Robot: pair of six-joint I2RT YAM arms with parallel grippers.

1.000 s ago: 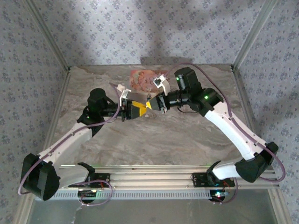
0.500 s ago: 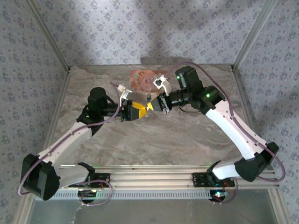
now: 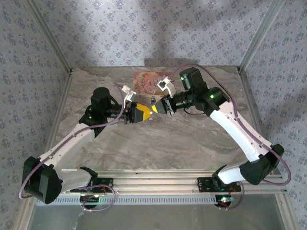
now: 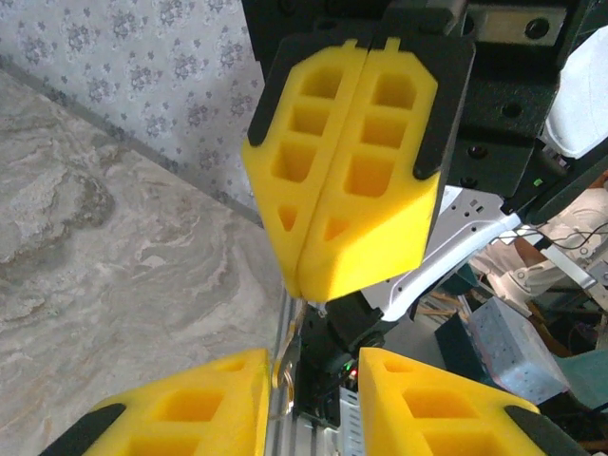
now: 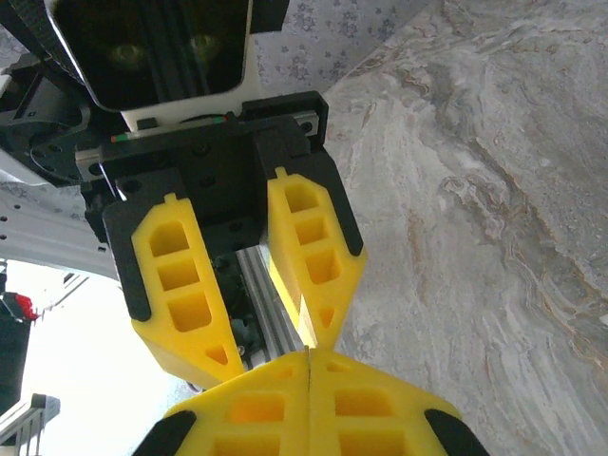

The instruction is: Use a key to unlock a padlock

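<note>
My right gripper [image 3: 154, 109] [image 5: 309, 357] is shut on the brass key [image 4: 288, 353], which sticks out of its yellow fingertips with a ring hanging from it. In the left wrist view the right gripper [image 4: 316, 285] points down between the fingers of my left gripper [image 4: 312, 369]. The left gripper [image 3: 145, 113] [image 5: 271, 347] stands open, tip to tip with the right one above the table. The key lies close against its left finger [image 4: 190, 408]; I cannot tell if they touch. A tiny blue padlock [image 3: 152, 100] lies on the table just behind the fingertips.
A flat pink printed box [image 3: 146, 81] lies at the back middle of the marble table [image 3: 158, 143]. Patterned walls close off the back and both sides. An aluminium rail [image 3: 158, 184] with the arm bases runs along the near edge.
Both grippers have stayed in about the same place, still tip to tip. The blue padlock still shows behind the fingertips.
</note>
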